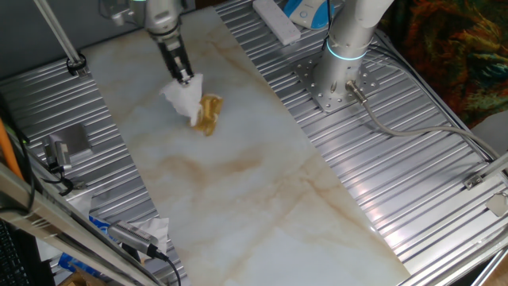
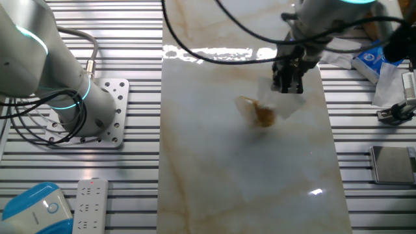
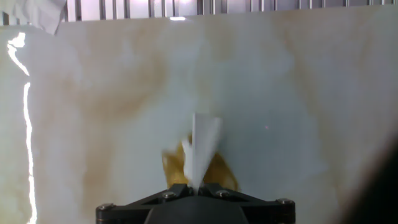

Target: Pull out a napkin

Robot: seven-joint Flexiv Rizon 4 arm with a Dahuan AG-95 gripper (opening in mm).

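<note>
My gripper (image 1: pixel 184 78) is shut on the top of the white napkin (image 1: pixel 182 99), which hangs from the fingers over the marble table. The gold wrinkled packet (image 1: pixel 209 114) hangs in the air just below and to the right of the napkin, touching its lower edge. In the other fixed view the gripper (image 2: pixel 288 86) holds the napkin (image 2: pixel 288 105) beside the packet (image 2: pixel 262 114). In the hand view the napkin (image 3: pixel 203 146) rises from between the closed fingertips (image 3: pixel 194 186), with the packet (image 3: pixel 217 171) behind it.
The robot base (image 1: pixel 337 71) stands on the ribbed metal at the right. A white paper wad with blue items (image 1: pixel 135 234) lies at the lower left. A power strip and a blue-white device (image 1: pixel 305 12) sit at the top. A metal block (image 1: pixel 70 141) is at the left.
</note>
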